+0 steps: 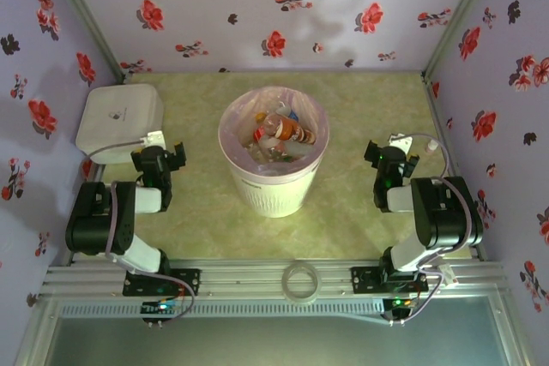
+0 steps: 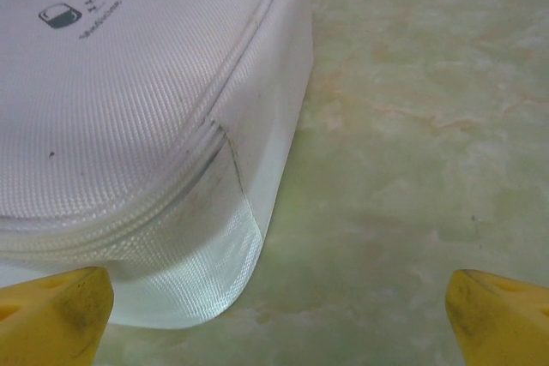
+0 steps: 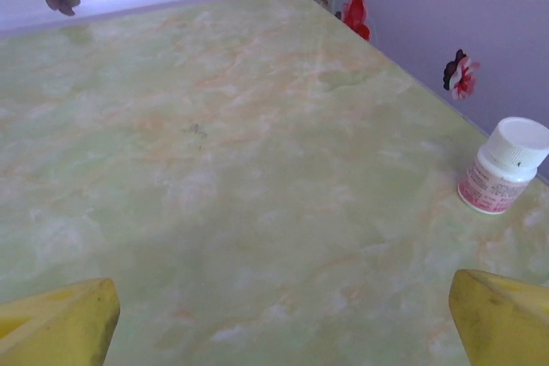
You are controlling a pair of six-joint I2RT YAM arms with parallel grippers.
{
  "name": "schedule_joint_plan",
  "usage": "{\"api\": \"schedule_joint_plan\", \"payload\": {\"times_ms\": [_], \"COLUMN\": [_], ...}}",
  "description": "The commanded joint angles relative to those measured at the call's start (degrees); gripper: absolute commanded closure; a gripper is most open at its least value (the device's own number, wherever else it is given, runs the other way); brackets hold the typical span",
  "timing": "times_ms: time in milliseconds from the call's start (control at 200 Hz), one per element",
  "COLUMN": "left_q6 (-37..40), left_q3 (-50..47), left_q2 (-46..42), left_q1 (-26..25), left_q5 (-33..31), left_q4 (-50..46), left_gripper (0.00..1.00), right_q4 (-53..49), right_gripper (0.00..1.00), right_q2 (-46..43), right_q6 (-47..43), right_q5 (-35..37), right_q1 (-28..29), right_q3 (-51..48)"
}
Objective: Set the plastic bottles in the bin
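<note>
The bin (image 1: 270,193), round, white and ribbed with a pale pink liner, stands mid-table. Several plastic bottles (image 1: 287,130) lie piled inside it, one orange-brown among clear ones. My left gripper (image 1: 160,157) rests open left of the bin, close to a white box. Its yellow fingertips (image 2: 60,310) stand wide apart with nothing between them (image 2: 279,323). My right gripper (image 1: 391,155) rests open right of the bin, over bare table (image 3: 283,323). A small white bottle (image 3: 504,166) with a white cap and pink label stands upright by the right wall (image 1: 431,145).
The white rounded-square box (image 1: 118,117) sits at the left wall, its corner just ahead of my left fingers (image 2: 129,109). A roll of clear tape (image 1: 301,281) lies on the front rail. Flowered walls close off three sides.
</note>
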Motion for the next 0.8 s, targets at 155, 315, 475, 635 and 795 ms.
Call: {"api": "schedule_joint_plan", "payload": {"times_ms": [155,315,475,635,795], "left_q6": [0.8,0.8,0.9,0.9,0.9], "left_q3": [-0.2,-0.3,-0.2,-0.2,-0.2], "left_q2": [0.5,0.6,0.5,0.5,0.5], "left_q1": [0.4,0.4,0.4,0.5,0.4], "left_q5": [0.3,0.2,0.3,0.2,0.3], "left_q4": [3.8,3.8,3.8,3.7,3.8], "left_gripper": [0.0,0.0,0.0,0.0,0.0], "right_q4": [0.4,0.9,1.2,1.3,-0.6], "right_gripper": [0.01,0.01,0.01,0.01,0.01], "right_q2": [-0.5,-0.3,-0.1,-0.1,0.5], "right_q6": [-0.3,-0.4,-0.5,-0.5,-0.8], "right_q5": [-0.6,-0.6,-0.6,-0.6,-1.4], "right_q1": [-0.5,-0.5,-0.5,-0.5,-0.4], "right_q3": [0.8,0.7,0.6,0.7,2.0]}}
